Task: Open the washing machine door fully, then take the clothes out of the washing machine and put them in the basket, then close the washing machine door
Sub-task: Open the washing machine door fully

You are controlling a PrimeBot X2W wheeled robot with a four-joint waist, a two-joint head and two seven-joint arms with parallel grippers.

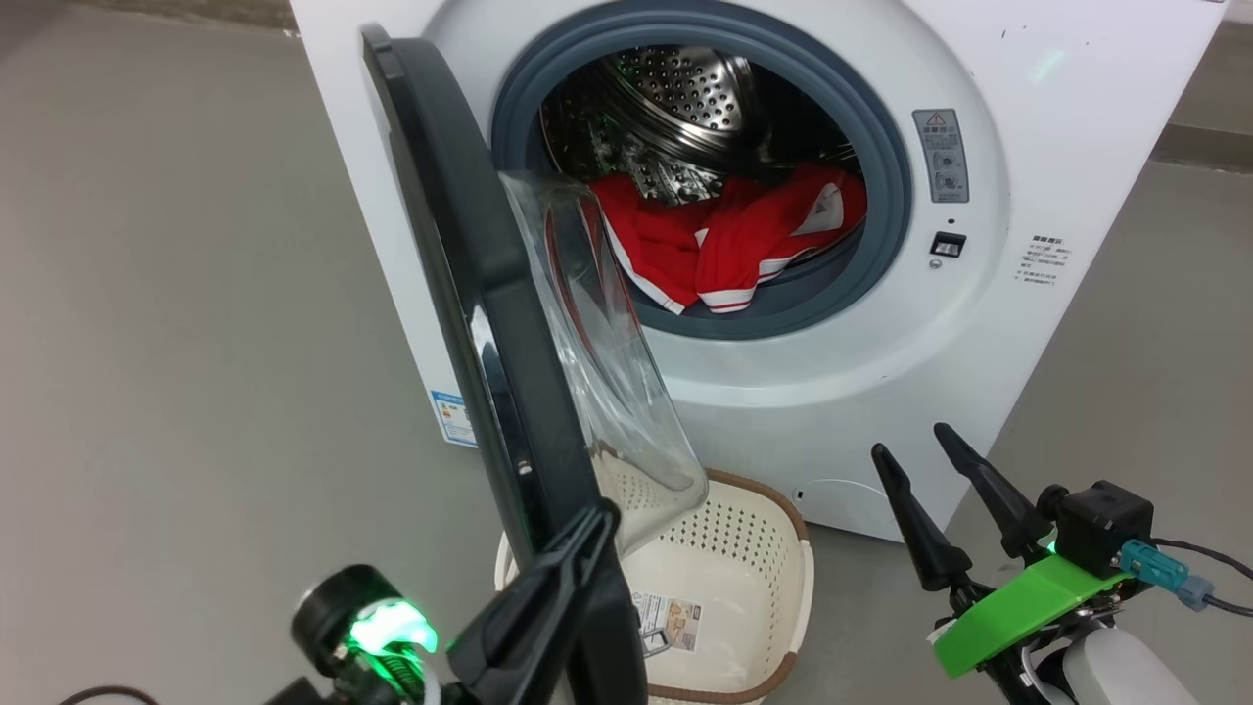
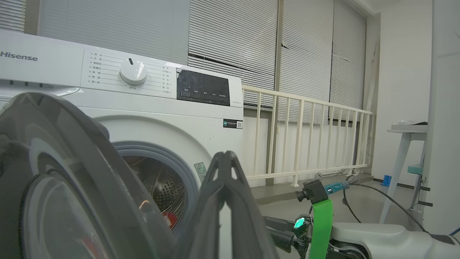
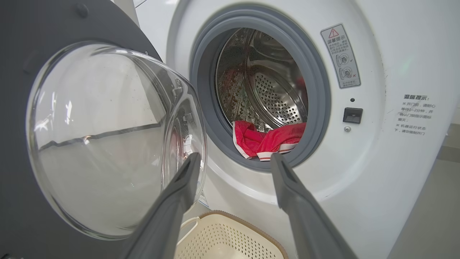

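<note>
The bright red, soft fabric garment with white striped trim lies at 6 o'clock in the drum mouth of the big white front-loading washing machine, with one fold hanging over the grey ring. It should be light and limp, so I would pinch that hanging fold. The left gripper has its fingers pressed together, against the large round glossy black door at 9 o'clock of the opening. The right gripper has its fingers spread and holds nothing. The cream-white perforated plastic basket stands below the door.
</note>
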